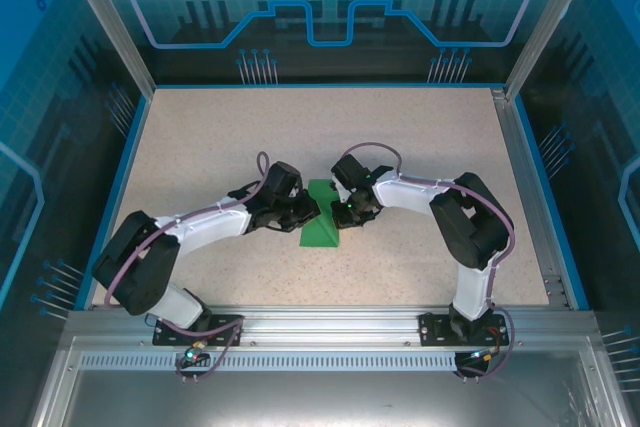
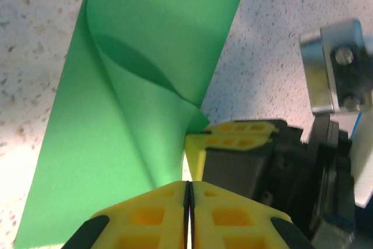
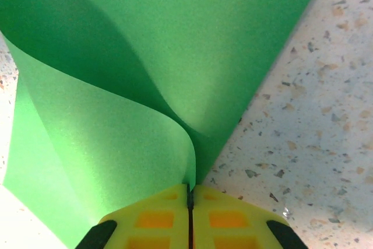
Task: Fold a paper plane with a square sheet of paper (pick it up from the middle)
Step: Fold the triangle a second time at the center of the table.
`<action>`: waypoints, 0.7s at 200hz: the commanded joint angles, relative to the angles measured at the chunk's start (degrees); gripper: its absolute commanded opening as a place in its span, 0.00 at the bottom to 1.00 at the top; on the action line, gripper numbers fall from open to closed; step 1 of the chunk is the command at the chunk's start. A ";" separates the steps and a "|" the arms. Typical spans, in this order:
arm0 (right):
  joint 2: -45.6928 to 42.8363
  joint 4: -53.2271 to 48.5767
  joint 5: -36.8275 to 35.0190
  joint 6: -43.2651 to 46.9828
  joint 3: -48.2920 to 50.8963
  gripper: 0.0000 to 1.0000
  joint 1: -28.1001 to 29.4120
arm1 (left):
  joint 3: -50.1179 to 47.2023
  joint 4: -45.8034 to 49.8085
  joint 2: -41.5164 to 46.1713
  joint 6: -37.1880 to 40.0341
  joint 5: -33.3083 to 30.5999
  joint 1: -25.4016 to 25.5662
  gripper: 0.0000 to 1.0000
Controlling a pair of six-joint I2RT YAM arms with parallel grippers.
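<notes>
The square sheet of paper is bright green and lies partly folded at the middle of the table, between the two grippers. My right gripper is shut on the edge of a raised flap of the sheet, which curls up off the layer below. In the left wrist view that flap rises toward the right gripper's yellow fingers. My left gripper is slightly open, with its tips at the sheet's edge; I cannot see paper between its jaws. From above, the left gripper and right gripper nearly meet over the sheet.
The speckled beige table has a blue rim and aluminium posts around it. An aluminium rail runs along the near edge by the arm bases. The right arm's dark wrist body and metal bracket sit close beside my left fingers.
</notes>
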State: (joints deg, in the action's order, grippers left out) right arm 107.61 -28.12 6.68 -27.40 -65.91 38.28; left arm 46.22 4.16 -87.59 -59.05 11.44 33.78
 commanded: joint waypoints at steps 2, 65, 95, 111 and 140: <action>1.37 -2.24 -0.43 0.67 -0.61 0.08 -0.84 | -0.45 -6.90 -2.83 -3.05 3.78 -0.53 0.13; 1.20 -2.03 -0.69 0.71 -0.18 0.08 -0.84 | -0.74 -10.05 -8.24 -3.56 4.66 -0.52 0.13; 1.28 -1.89 -0.27 0.59 -0.18 0.08 -0.84 | -0.74 -9.88 -10.38 -3.03 4.00 -0.54 0.13; 1.13 -1.77 -0.17 0.54 -0.25 0.08 -0.84 | -0.53 -9.03 -11.84 -2.87 3.39 -0.61 0.13; 0.91 -1.63 0.25 0.58 -0.44 0.09 -0.84 | -0.48 -8.62 -14.61 -2.65 3.06 -0.56 0.12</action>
State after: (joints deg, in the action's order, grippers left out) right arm 107.61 -28.10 6.72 -27.35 -65.91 38.28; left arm 45.93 -5.06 -99.83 -61.60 14.83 33.43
